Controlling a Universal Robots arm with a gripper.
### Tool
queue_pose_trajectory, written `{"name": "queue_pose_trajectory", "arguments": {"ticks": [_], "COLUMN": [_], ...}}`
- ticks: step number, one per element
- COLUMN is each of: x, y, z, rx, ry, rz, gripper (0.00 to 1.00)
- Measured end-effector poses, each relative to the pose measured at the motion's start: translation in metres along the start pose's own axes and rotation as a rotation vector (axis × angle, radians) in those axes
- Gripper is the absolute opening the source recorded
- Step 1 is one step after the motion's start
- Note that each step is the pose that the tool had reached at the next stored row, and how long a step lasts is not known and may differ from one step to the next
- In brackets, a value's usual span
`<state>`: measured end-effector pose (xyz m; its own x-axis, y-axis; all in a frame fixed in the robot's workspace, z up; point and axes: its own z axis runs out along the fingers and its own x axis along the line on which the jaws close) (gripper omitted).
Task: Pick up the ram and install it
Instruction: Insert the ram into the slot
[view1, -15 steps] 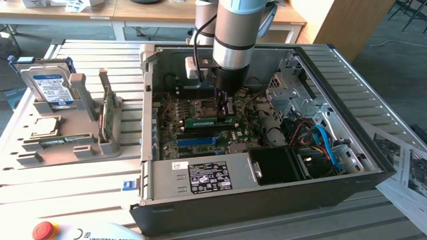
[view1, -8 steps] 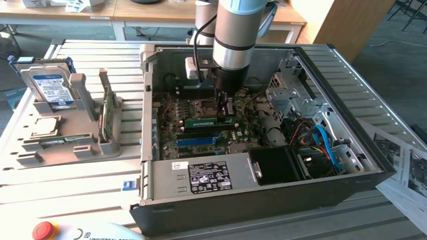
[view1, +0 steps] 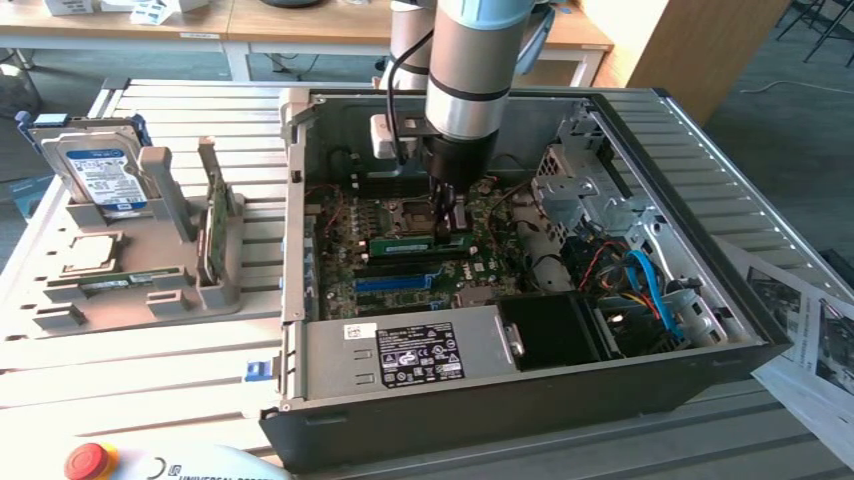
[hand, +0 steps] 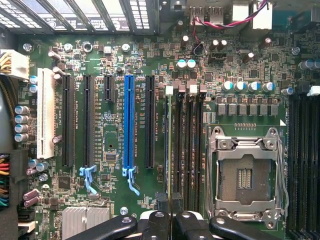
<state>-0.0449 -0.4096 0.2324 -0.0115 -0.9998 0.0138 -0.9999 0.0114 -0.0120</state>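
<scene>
The install step is in hand. The fingers (hand: 156, 225) are gripping the ram (view1: 400, 243), closed almost fully on its thin board. They are holding it edge-down inside the open computer case (view1: 747, 345), right at the memory slots (hand: 187, 150) beside the empty CPU socket (hand: 245, 175). I cannot tell whether it is seated. By my judgement, seating is calling for a straight, untilted push along one slot. The case is sitting on a slatted metal bench (view1: 147, 375), beside a grey holder (view1: 174, 290) carrying a hard drive (view1: 100, 175) and an expansion card (view1: 210, 230). Wooden desks (view1: 307, 25) are standing behind, and printed sheets (view1: 814, 340) are lying at the exterior view's right.
</scene>
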Motion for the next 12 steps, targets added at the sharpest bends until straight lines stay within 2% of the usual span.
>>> {"name": "queue_pose_trajectory", "arguments": {"ticks": [12], "x": [0.0], "y": [0.0], "z": [0.0013], "rx": [0.0], "ry": [0.0], "rz": [0.002], "gripper": [0.12]}}
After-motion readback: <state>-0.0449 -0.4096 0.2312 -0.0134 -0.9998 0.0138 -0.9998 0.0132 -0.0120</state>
